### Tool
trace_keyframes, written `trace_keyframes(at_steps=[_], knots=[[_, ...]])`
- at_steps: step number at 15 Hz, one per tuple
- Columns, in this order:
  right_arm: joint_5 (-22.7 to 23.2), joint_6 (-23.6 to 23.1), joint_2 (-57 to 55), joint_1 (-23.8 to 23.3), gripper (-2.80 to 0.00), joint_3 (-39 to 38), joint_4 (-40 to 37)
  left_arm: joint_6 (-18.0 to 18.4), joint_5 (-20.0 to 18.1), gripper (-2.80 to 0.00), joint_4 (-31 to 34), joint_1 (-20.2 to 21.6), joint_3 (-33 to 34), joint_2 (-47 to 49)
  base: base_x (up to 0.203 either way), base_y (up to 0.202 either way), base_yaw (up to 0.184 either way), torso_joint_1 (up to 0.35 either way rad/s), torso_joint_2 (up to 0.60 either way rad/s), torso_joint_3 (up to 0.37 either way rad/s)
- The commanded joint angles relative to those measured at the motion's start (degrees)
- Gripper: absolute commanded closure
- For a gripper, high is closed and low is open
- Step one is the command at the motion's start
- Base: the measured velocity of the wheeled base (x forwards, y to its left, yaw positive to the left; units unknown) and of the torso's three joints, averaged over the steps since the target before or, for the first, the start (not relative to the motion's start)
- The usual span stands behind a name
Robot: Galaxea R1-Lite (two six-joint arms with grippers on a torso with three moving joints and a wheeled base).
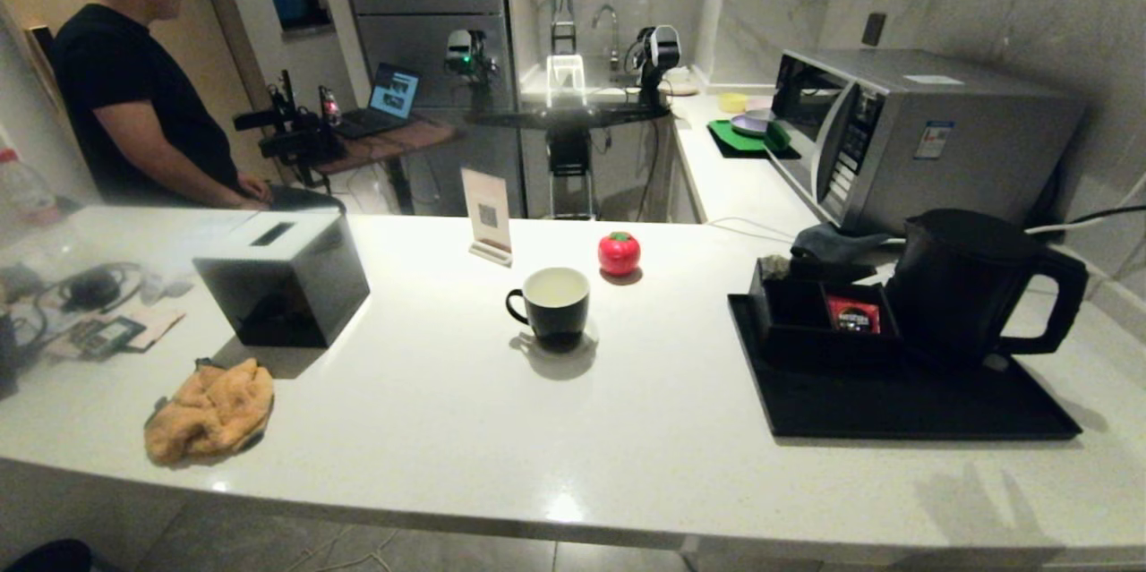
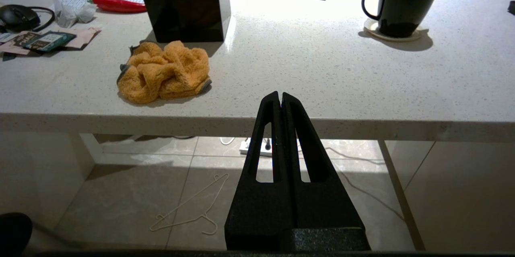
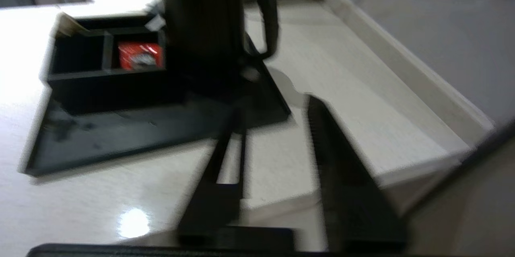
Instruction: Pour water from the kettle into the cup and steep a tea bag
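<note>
The black kettle [image 1: 967, 286] stands on a black tray [image 1: 913, 411] at the counter's right, its handle pointing right. The black cup [image 1: 555, 303] with a pale inside sits mid-counter on a small coaster; I cannot tell whether it holds water. No tea bag is plainly visible. Neither arm shows in the head view. My left gripper [image 2: 280, 94] is shut and empty, held low in front of the counter edge, with the cup [image 2: 402, 3] far ahead to its right. My right gripper [image 3: 273, 106] is open and empty over the counter's near right part, short of the kettle [image 3: 205, 19] and its handle.
A black compartment box [image 1: 819, 321] with a red sachet [image 1: 852, 314] sits on the tray beside the kettle. A red tomato-shaped object [image 1: 619, 252], a card stand [image 1: 488, 214], a black tissue box [image 1: 282, 286] and an orange cloth [image 1: 210, 411] are on the counter. A microwave [image 1: 922, 133] stands behind the kettle.
</note>
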State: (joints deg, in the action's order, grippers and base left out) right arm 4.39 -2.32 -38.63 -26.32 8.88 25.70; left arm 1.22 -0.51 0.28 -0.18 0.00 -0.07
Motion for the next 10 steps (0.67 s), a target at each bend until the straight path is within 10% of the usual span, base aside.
trace_keyframes(at_steps=[1,10], knots=[[0.5,-0.4,-2.9,-1.8,-2.8,0.3,0.0,0.0,0.0,0.0,0.1,0.0,0.0,0.1,0.0,0.0,0.0,0.0,0.0,0.0],[0.5,-3.7,-23.0,-0.7,-2.8,1.7,7.4,0.0,0.0,0.0,0.0,0.0,0.0,0.1,0.0,0.0,0.0,0.0,0.0,0.0]])
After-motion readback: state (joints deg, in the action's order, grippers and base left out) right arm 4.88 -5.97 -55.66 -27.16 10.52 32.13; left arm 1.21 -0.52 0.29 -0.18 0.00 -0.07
